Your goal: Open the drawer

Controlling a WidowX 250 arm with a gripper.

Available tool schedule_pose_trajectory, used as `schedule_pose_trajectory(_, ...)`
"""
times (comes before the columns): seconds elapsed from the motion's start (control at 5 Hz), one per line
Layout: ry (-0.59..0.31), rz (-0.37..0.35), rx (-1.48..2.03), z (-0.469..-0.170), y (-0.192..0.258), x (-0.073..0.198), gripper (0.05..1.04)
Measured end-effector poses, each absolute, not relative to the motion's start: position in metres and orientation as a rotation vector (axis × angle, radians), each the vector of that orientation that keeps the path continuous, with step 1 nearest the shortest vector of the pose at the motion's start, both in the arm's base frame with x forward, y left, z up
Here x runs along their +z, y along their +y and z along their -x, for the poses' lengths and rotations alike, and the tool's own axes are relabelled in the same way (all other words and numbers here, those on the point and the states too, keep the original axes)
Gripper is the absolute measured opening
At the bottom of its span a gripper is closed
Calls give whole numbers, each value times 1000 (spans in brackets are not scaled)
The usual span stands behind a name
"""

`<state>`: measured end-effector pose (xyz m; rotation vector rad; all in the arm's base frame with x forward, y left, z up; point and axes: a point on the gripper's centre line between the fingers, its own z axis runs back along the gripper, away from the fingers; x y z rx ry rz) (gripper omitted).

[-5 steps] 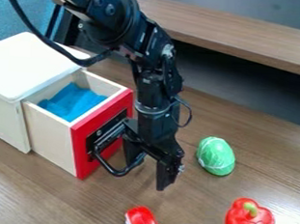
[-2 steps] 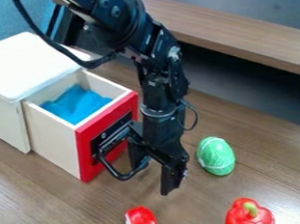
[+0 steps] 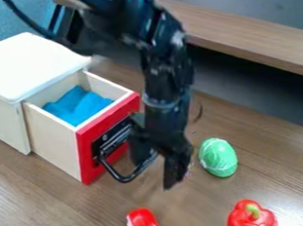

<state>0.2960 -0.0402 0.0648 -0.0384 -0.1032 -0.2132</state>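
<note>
At left, behind the red drawer front [image 3: 85,168]: a white box [image 3: 34,63] with a pale flat top, set on the wood-grain table [image 3: 41,190]. Between box and drawer front, pulled partway out and open to view: the pale wooden drawer [image 3: 51,137], with crumpled blue cloth [image 3: 76,106] lying inside. Mounted on the drawer front and jutting to its right: a dark, curved handle [image 3: 118,176].

Just right of the drawer front, at the handle: the black gripper [image 3: 155,173], pointed downward, claw spread, with the handle's outer end between its two fingers, not clenched. Below and right of the drawer front, near the lower edge: a red object [image 3: 144,224]. Farther right of the drawer front: a green, rounded object [image 3: 218,157] with pale lines, then a red toy pepper [image 3: 252,224] with a green stem.

Compared with the first earlier frame: drawer slightly farther out of the box, blue cloth along with it. Compared with the more recent one: gripper slightly higher beside the drawer front, drawer in the same place.
</note>
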Motion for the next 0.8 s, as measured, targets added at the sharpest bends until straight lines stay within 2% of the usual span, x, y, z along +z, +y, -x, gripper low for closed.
schedule_pose_trajectory(0.4,-164,2,-148,-299,-21,97,999)
schedule_pose_trajectory(0.8,-221,38,-169,-295,-27,128,999)
